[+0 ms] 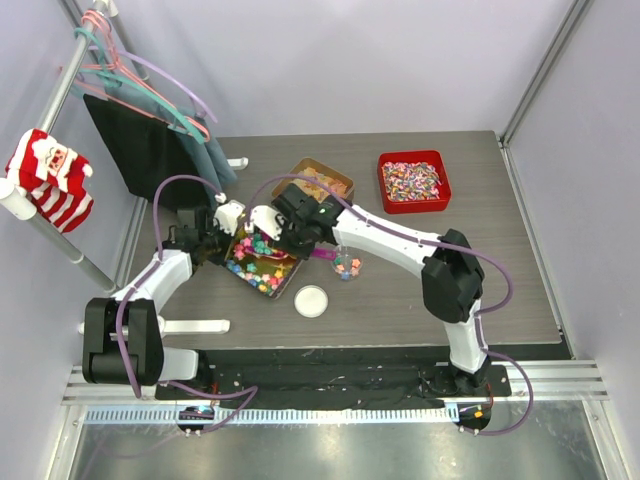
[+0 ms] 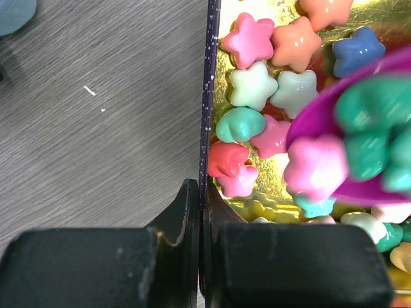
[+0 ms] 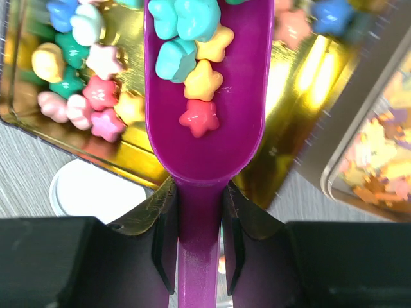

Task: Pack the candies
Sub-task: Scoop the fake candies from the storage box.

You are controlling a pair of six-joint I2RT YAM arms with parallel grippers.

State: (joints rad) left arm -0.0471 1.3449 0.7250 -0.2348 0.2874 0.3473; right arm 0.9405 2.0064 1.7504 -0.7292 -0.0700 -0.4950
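Note:
A gold-lined tray (image 1: 283, 285) of star-shaped candies (image 1: 258, 262) in mixed colours sits mid-table. My left gripper (image 1: 232, 226) is shut on the tray's thin side wall (image 2: 209, 96), with candies (image 2: 250, 86) just inside. My right gripper (image 1: 290, 232) is shut on the handle of a purple scoop (image 3: 205, 128), held over the tray (image 3: 135, 147). The scoop holds several candies (image 3: 199, 77) and also shows in the left wrist view (image 2: 359, 135). A small clear cup (image 1: 346, 265) with a few candies stands to the tray's right.
A white round lid (image 1: 312, 301) lies in front of the tray, also in the right wrist view (image 3: 83, 196). A brown tray of pale gummy pieces (image 1: 322, 180) and a red tray of speckled sweets (image 1: 413, 180) stand behind. Clothes on hangers (image 1: 150, 130) hang at far left.

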